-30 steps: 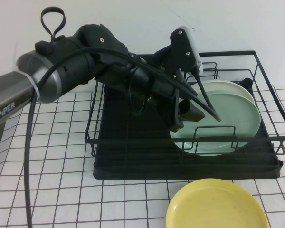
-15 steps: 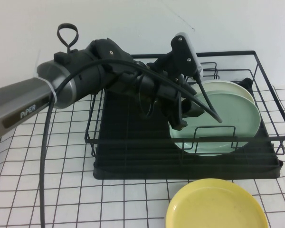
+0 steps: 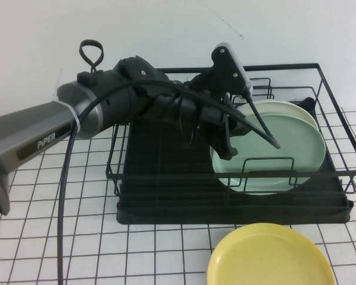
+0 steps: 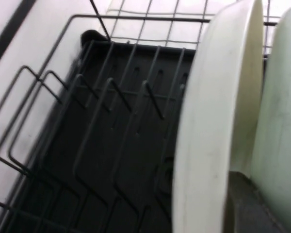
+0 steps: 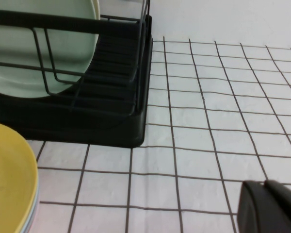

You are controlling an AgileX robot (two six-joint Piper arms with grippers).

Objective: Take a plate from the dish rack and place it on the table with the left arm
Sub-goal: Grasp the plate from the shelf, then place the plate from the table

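While the round pale mint-green plate (image 3: 272, 155) stands on edge in the black wire dish rack (image 3: 237, 196), at the rack's right end toward the far right of the counter (image 3: 59, 237), the dark grey left arm (image 3: 77, 122) reaches across the rack with its left claw (image 3: 228, 142) at the plate's left rim. Whether that claw's fingers stand apart or have closed on the rim I cannot tell; the left wrist view shows only the mint plate (image 4: 283, 121) beside a cream-white plate (image 4: 218, 126), with a dark shape low between them. To do this step well, I judge the claw should pinch the mint rim alone, keeping clear of the cream-white plate (image 3: 285, 108) just behind it, then lift straight up until the plate clears the upright wire dividers and front rail before swinging toward open cloth. Tilting early would likely catch the wires or drag the neighbouring plate. A yellow round plate (image 3: 272, 256) lies at the near edge in front of the rack, so the bare gridded white cloth toward the near left looks the safer landing place. Beyond the counter is a plain white wall. The right claw (image 5: 271, 208) shows only as a dark tip low over the cloth near the right edge; it is shut on nothing.
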